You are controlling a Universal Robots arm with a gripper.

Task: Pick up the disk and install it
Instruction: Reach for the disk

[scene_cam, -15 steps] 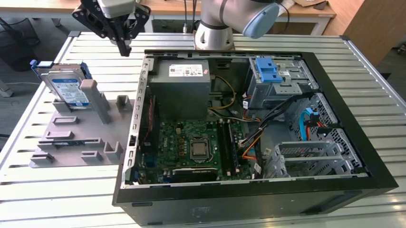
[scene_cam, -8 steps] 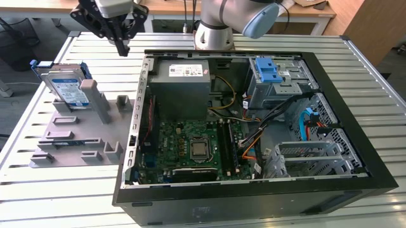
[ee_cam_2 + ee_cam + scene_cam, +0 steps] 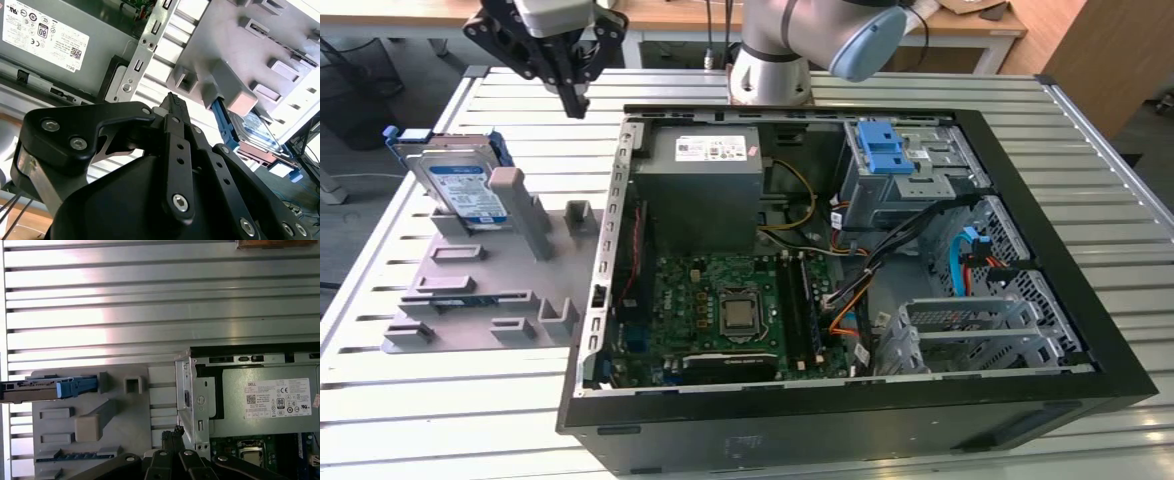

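On the grey rack (image 3: pixel 480 300): the disk (image 3: pixel 460 185) stands on its edge in a slot, at about 9 o'clock from the open computer case (image 3: pixel 854 425) in the exterior view.
Inside the case: power supply (image 3: pixel 707 175) at 11 o'clock, motherboard (image 3: pixel 727 310) at 7 o'clock, metal drive cage (image 3: pixel 987 325) at 4 o'clock.
Tool (image 3: pixel 574 104): it points down above the table (image 3: pixel 454 420), at 2 o'clock from the disk; the fingers are closed together and hold nothing.
Room: the tool is apart from the disk and near the case's corner.
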